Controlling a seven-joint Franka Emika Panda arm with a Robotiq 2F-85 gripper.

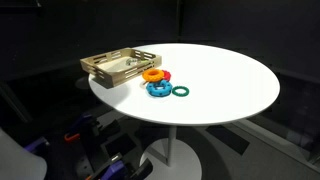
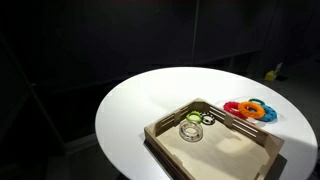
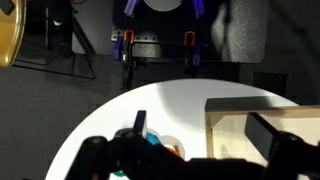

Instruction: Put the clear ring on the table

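The clear ring (image 2: 191,131) lies flat inside the tan wooden tray (image 2: 165,128), near its far corner, with a small green ring (image 2: 194,117) beside it. The tray stands on the round white table (image 2: 140,105), which shows in both exterior views (image 1: 230,80). In the wrist view my gripper (image 3: 205,135) is open and empty above the table. Its dark fingers hang well clear of the tabletop. The clear ring does not show in the wrist view. The arm is out of both exterior views but for its pale base at the lower left edge of the first.
A cluster of orange (image 1: 152,73), red, blue (image 1: 158,89) and green (image 1: 181,91) rings lies on the table beside the tray (image 1: 120,66). It also shows in the wrist view (image 3: 160,143) by my left finger. Dark equipment and stands sit beyond the table edge (image 3: 160,45).
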